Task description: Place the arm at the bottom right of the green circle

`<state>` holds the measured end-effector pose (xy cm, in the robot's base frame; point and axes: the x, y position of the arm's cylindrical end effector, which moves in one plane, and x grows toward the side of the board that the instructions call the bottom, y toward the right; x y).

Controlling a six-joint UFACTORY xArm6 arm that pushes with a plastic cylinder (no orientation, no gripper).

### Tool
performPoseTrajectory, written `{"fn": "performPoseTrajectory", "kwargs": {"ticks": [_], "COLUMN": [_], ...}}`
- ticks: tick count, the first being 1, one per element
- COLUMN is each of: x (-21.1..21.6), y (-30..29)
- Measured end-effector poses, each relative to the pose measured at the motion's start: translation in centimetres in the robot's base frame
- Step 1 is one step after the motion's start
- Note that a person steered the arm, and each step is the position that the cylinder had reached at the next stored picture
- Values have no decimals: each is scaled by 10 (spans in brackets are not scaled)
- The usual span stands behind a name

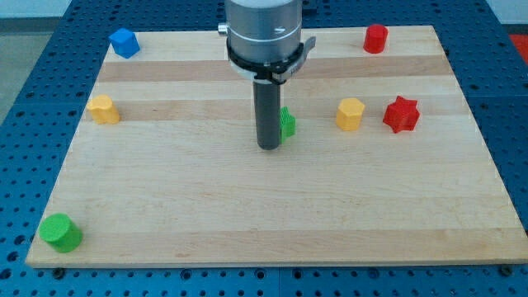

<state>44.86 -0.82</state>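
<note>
The green circle block (pixel 61 232) lies at the view's bottom left corner of the wooden board (pixel 272 206). My tip (pixel 268 147) is near the board's middle, far to the right of and above the green circle. The rod stands right in front of a second green block (pixel 287 124), hiding most of it so its shape cannot be made out; the tip looks to be touching or nearly touching its left side.
A blue block (pixel 124 42) is at top left, a yellow block (pixel 103 109) at left. A yellow hexagon (pixel 350 114) and a red star (pixel 401 114) lie right of centre. A red block (pixel 375 38) is at top right.
</note>
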Motion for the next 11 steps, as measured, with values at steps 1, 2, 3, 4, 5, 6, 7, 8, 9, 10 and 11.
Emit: {"fn": "performPoseTrajectory", "kwargs": {"ticks": [1, 2, 3, 4, 5, 6, 7, 8, 9, 10, 11], "x": [-19, -16, 39, 108, 162, 170, 170, 170, 170, 170, 169], "y": [8, 3, -3, -45, -107, -128, -130, -135, -167, -195, -206]}}
